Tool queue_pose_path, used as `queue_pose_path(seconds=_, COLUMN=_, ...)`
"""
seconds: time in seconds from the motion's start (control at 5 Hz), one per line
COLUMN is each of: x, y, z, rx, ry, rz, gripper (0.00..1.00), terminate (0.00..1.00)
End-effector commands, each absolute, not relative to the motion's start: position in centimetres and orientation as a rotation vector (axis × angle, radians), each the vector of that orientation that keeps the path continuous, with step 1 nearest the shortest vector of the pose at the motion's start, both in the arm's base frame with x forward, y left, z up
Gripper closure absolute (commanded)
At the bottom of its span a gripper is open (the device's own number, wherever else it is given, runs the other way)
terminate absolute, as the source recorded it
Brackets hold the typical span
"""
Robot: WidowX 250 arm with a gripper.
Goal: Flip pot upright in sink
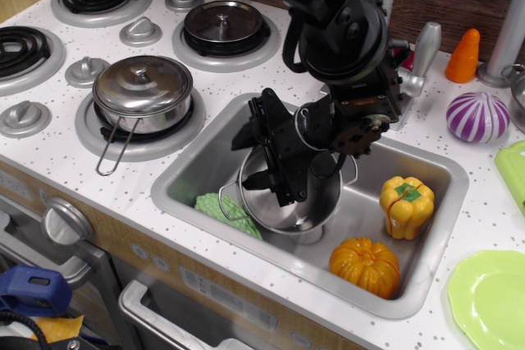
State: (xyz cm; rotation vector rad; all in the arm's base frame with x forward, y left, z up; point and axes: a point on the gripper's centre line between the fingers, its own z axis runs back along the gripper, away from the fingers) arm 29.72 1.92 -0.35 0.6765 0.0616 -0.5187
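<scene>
The shiny lidless steel pot (287,202) stands in the grey sink (205,161), near its middle, with its opening facing up and slightly toward the camera. One wire loop handle shows at its left. My black gripper (275,165) reaches down into the sink and its fingers sit at the pot's near left rim, one inside and one outside. It looks open at the rim. The gripper body hides the pot's back wall.
In the sink lie a green bumpy toy vegetable, a yellow pepper (406,205) and an orange pumpkin (367,266). A lidded steel pot (142,92) and a dark-lidded pan (223,24) sit on the stove burners. A purple onion (477,115), a carrot (464,55) and green plates (492,301) are at the right.
</scene>
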Motion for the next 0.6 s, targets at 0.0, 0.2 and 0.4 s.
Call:
queue_pose_path(seconds=0.0, x=30.40, y=1.98, z=1.30, rx=0.680, ry=0.008, rz=-0.494, gripper=0.00, terminate=0.00)
queue_pose_path(seconds=0.2, x=30.40, y=1.98, z=1.30, rx=0.680, ry=0.008, rz=-0.494, gripper=0.00, terminate=0.00)
queue_pose_path(seconds=0.4, x=30.40, y=1.98, z=1.30, rx=0.680, ry=0.008, rz=-0.494, gripper=0.00, terminate=1.00)
